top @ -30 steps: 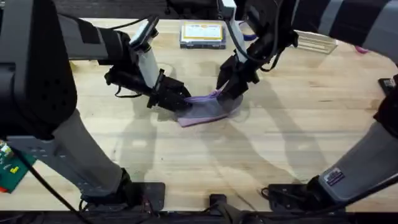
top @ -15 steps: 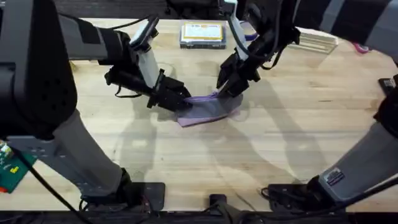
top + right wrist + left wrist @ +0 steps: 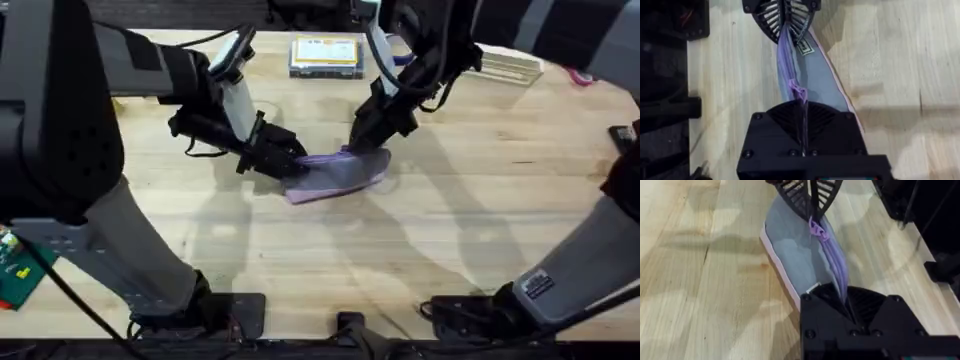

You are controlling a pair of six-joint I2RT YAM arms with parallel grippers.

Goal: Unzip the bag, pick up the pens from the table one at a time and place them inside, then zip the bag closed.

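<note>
The grey bag (image 3: 340, 178) with lavender edging lies mid-table, stretched between both grippers. My left gripper (image 3: 297, 160) is shut on the bag's left end; in the left wrist view its fingers (image 3: 845, 302) clamp the fabric beside the purple zipper. My right gripper (image 3: 352, 150) is shut on the zipper pull (image 3: 799, 92) at the bag's (image 3: 815, 70) other end. The left wrist view shows the right gripper (image 3: 811, 217) pinching that pull (image 3: 815, 230) above the bag (image 3: 795, 255). The zipper line runs between the two grippers. The pens are out of view.
A clear box with a yellow label (image 3: 326, 55) sits at the back centre of the wooden table (image 3: 470, 230). A clear flat item (image 3: 510, 68) and something pink (image 3: 580, 77) lie at the back right. A green object (image 3: 15, 270) is off the left edge.
My right gripper has closed on the zipper pull. The left gripper has held still.
</note>
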